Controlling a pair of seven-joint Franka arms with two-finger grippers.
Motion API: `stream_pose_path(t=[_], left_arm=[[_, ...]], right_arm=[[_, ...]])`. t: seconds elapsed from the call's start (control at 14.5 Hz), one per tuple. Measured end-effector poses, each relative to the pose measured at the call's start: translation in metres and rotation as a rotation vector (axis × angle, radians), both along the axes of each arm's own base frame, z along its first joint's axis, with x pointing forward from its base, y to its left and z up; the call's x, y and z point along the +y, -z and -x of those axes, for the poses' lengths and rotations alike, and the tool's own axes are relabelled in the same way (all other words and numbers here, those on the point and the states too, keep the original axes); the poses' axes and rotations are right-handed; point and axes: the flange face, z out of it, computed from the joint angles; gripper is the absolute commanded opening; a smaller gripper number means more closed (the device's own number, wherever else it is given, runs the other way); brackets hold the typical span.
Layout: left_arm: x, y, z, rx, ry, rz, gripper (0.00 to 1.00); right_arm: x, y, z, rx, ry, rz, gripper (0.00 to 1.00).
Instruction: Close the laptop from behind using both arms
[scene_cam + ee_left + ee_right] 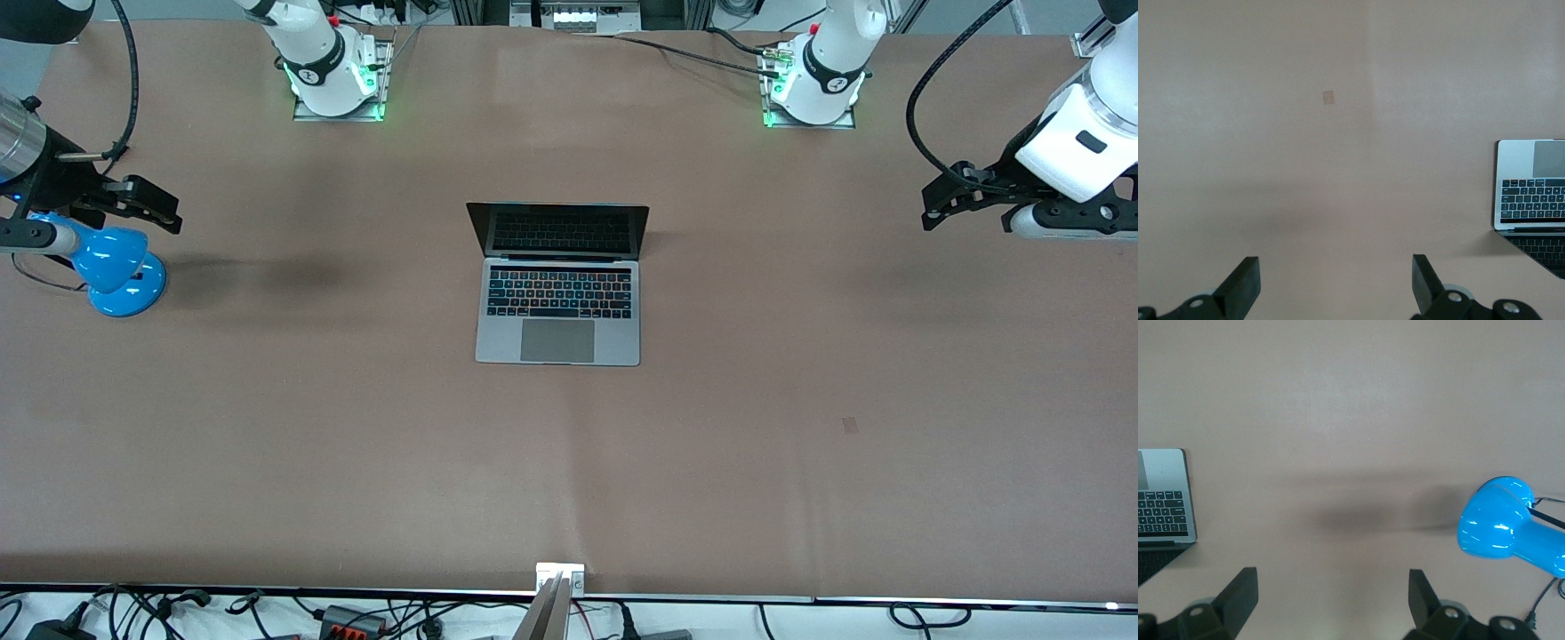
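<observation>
The silver-grey laptop (558, 293) stands open in the middle of the table, its dark screen upright and facing the front camera. It also shows at the edge of the left wrist view (1531, 193) and of the right wrist view (1161, 503). My left gripper (933, 206) hangs over the table at the left arm's end, well apart from the laptop, fingers (1245, 277) wide open and empty. My right gripper (164, 213) hangs at the right arm's end over a blue lamp, fingers (1238, 590) wide open and empty.
A blue desk lamp (116, 262) stands on the table at the right arm's end, under my right gripper; it also shows in the right wrist view (1505, 530). A small tape patch (849, 425) lies on the brown tabletop. Cables run along the table's front edge.
</observation>
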Motion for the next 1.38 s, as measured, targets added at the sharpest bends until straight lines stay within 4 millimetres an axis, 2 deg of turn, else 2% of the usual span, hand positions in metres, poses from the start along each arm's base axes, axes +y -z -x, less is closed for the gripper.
stream_pose_path(t=[0.69,1.03,1.1,1.17,1.24,1.31,1.38], left_arm=[[0.003,0.003,-0.001,0.008,-0.006,0.0,1.0],[0.004,0.025,0.003,0.136,-0.005,-0.011,1.0],[0.006,0.028,-0.001,0.14,-0.008,-0.01,0.82],[0.008,0.031,-0.006,0.144,-0.01,-0.009,0.56],[0.01,0.035,-0.013,0.149,-0.01,-0.007,0.37],[0.013,0.039,-0.019,0.154,-0.007,-0.005,0.17],[0.016,0.043,-0.024,0.16,-0.004,-0.004,0.04]], right_arm=[[-0.001,-0.001,0.0,-0.002,0.001,0.0,1.0],[-0.001,0.006,0.003,0.049,-0.018,0.0,1.0],[-0.002,0.008,0.005,0.062,-0.031,-0.001,1.0],[-0.002,0.009,0.007,0.082,-0.041,-0.001,0.97],[-0.001,0.01,0.009,0.097,-0.05,-0.004,0.48],[-0.001,0.011,0.01,0.106,-0.058,-0.013,0.31],[0.0,0.011,0.01,0.111,-0.061,-0.021,0.15]])
